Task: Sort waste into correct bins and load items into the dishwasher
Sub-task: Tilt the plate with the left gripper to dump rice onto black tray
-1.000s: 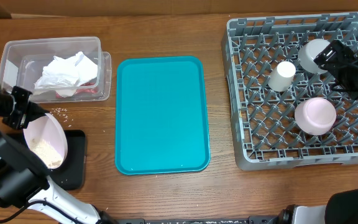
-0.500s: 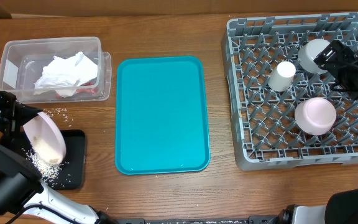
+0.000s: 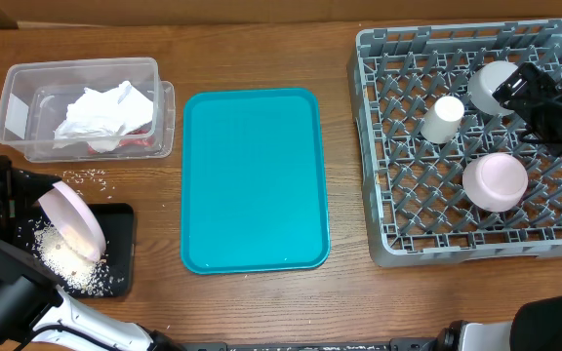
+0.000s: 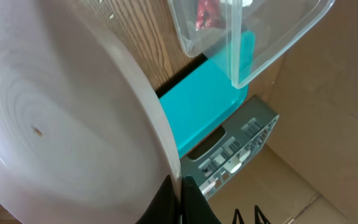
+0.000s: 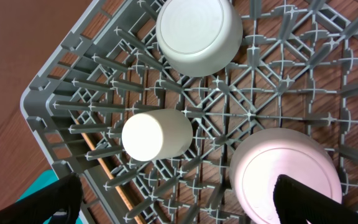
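My left gripper [image 3: 29,191] is shut on the rim of the pale pink plate [image 3: 72,220] and holds it steeply tilted over the black tray [image 3: 117,222]. White rice crumbs [image 3: 66,261] lie piled in the tray. In the left wrist view the fingertips [image 4: 182,200] pinch the plate [image 4: 61,124] at its edge. The clear tub [image 3: 81,73] holds the crumpled napkin [image 3: 105,112] and the red wrapper [image 3: 137,142]. My right gripper [image 3: 520,93] is open and empty above the dish rack [image 3: 388,146]. The rack holds the white cup [image 3: 444,119], the grey bowl [image 3: 491,86] and the pink bowl [image 3: 496,181].
The teal serving tray [image 3: 254,180] lies between the bins and the rack. A few rice crumbs [image 3: 88,176] lie on the table between the tub and the black tray. In the right wrist view the cup [image 5: 157,134], grey bowl [image 5: 197,34] and pink bowl [image 5: 288,177] sit among the rack's pegs.
My left gripper has moved left and tipped the plate more steeply. The rice has slid off the plate into the black tray. The right arm has not moved.
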Controlling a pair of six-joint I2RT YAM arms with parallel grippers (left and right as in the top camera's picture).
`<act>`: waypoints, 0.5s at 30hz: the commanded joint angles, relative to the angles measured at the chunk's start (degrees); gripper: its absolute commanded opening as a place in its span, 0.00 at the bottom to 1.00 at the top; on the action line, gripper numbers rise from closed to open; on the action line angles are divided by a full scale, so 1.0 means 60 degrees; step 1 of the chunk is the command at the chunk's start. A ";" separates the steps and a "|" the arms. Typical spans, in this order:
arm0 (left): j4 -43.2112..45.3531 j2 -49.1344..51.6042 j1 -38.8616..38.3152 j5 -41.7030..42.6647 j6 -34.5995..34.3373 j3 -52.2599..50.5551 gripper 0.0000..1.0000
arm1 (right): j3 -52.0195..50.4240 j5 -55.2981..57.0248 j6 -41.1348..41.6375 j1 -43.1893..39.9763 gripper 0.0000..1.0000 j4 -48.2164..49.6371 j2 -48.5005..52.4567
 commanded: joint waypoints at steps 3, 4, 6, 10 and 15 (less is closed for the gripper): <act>-0.0051 -0.0040 0.0251 0.0506 0.0342 -0.0040 0.04 | 0.0211 0.0022 -0.0018 -0.0022 1.00 0.0051 -0.0222; 0.0015 -0.0029 0.0291 0.0474 0.0291 -0.0040 0.04 | 0.0211 0.0022 -0.0018 -0.0022 1.00 0.0051 -0.0222; -0.0353 -0.0018 0.0368 0.0652 0.0331 -0.0044 0.04 | 0.0211 0.0022 -0.0018 -0.0022 1.00 0.0051 -0.0222; -0.0069 -0.0015 0.0503 0.0477 0.0386 -0.0047 0.04 | 0.0211 0.0022 -0.0018 -0.0022 1.00 0.0051 -0.0222; -0.0193 -0.0036 0.0718 0.0674 0.0663 -0.0047 0.04 | 0.0211 0.0022 -0.0018 -0.0022 1.00 0.0051 -0.0222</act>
